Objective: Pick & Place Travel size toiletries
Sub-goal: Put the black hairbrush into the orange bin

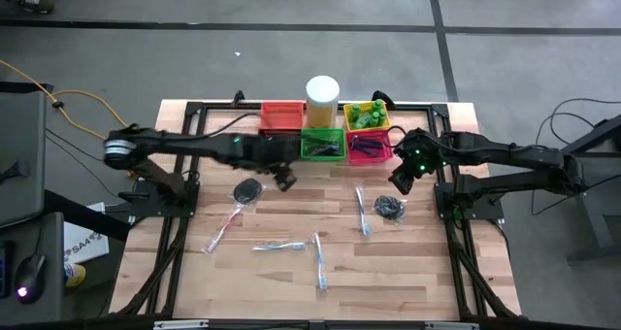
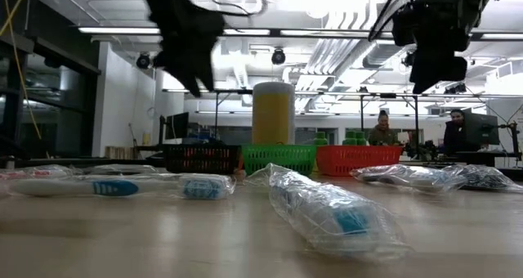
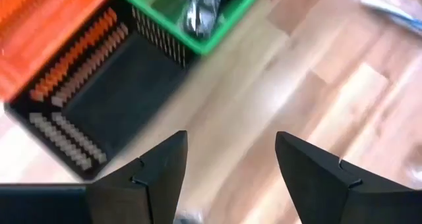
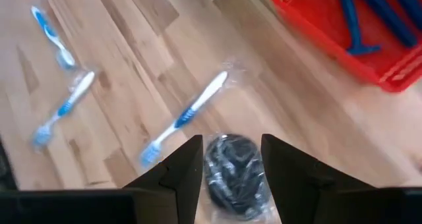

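A dark coiled bundle and a wrapped hairbrush are shown on the table: the bundle lies near the right edge, seen between the right gripper's fingers in the right wrist view; the hairbrush lies left of centre, just beside the left gripper; wrapped toothbrushes, among them one touching or nearly touching the bundle, are scattered across the front boards. The right gripper is held above its bundle, fingers parted and grasping nothing; the left gripper is spread wide and empty, near the black basket and green basket.

Likely faults: the neighbouring toothbrush wrapper could be pinched along with the bundle if the descent is made slightly off-centre; the loose coil could be caught by one strand only and slip.

Hard to make out: the hairbrush is hidden in the left wrist view; the black basket's contents are blurred; the white cylinder blocks part of the basket row in the low view.
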`<action>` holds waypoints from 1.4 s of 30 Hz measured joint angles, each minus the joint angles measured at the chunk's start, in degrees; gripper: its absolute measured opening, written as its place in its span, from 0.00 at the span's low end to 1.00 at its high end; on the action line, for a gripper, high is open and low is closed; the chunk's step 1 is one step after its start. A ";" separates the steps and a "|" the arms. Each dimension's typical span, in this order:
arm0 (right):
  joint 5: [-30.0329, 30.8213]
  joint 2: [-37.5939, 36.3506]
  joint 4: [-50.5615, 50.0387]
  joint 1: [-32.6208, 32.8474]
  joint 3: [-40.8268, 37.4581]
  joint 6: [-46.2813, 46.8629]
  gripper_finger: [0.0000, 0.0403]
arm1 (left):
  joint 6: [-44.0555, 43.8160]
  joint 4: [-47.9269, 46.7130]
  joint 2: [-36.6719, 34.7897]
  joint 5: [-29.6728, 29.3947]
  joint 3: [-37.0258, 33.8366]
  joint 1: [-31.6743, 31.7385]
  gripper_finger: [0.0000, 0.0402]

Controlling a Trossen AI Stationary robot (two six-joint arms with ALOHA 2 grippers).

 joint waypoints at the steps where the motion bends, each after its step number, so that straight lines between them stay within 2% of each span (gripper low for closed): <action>1: 0.22 -0.02 0.15 0.62 0.02 1.68 0.37 | -1.16 0.55 -2.06 -0.30 -2.04 -0.93 0.57; 12: 6.72 0.46 -0.56 10.54 0.02 26.03 0.37 | -8.78 1.18 -24.72 -8.05 -18.18 -9.78 0.57; 19: 13.17 3.48 -7.02 17.15 0.02 51.35 0.37 | -9.71 3.16 -34.43 -9.72 -24.98 -14.00 0.57; 23: 15.75 6.38 -9.72 20.79 0.02 61.87 0.37 | -9.66 2.99 -36.09 -9.70 -26.57 -14.36 0.57; 31: 16.55 16.64 -9.45 28.06 -0.98 74.38 0.37 | -7.55 3.21 -35.80 -9.15 -26.95 -14.34 0.57; 36: 15.31 21.38 -7.92 30.41 -2.78 79.67 0.37 | -7.72 4.11 -35.91 -8.25 -26.95 -14.34 0.57; 42: 13.45 21.45 -0.56 30.21 -8.99 81.52 0.37 | -7.52 4.08 -35.91 -7.74 -26.95 -14.34 0.57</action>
